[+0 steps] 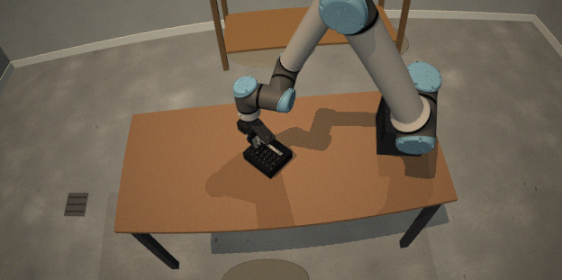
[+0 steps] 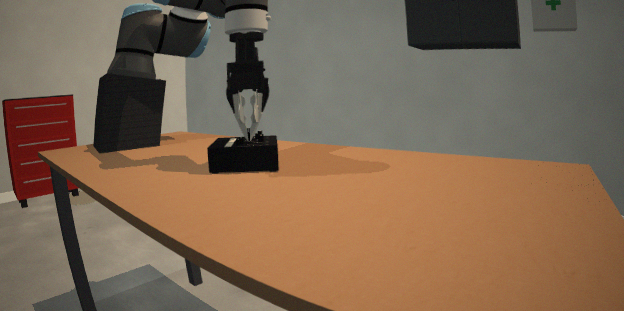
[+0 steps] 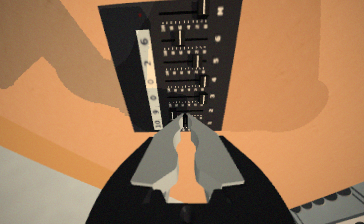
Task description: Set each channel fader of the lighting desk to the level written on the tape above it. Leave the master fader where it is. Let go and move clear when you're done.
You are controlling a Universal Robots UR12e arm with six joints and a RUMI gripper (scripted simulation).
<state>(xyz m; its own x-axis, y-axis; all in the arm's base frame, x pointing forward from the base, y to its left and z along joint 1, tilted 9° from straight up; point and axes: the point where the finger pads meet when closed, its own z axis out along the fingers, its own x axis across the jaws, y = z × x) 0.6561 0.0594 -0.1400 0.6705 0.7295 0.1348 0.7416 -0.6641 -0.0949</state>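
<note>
The lighting desk [image 1: 269,158] is a small black box near the middle of the brown table, also in the exterior view [image 2: 243,154]. In the wrist view the desk [image 3: 173,65] shows several horizontal fader tracks with small caps, and a pale tape strip [image 3: 149,80] with written numbers along its left side. My gripper [image 3: 185,114] points straight down with its fingertips closed together, right at the cap of the nearest fader at the desk's near end. It also shows in the top and exterior views [image 1: 258,142] [image 2: 248,134]. I cannot tell if the tips touch the cap.
The arm's dark base block [image 1: 403,131] stands on the table's right side. A second table [image 1: 311,8] with a shelf stands behind, and a red drawer cabinet [image 2: 37,144] stands beside the table. A grey object [image 3: 343,205] lies at the lower right of the wrist view.
</note>
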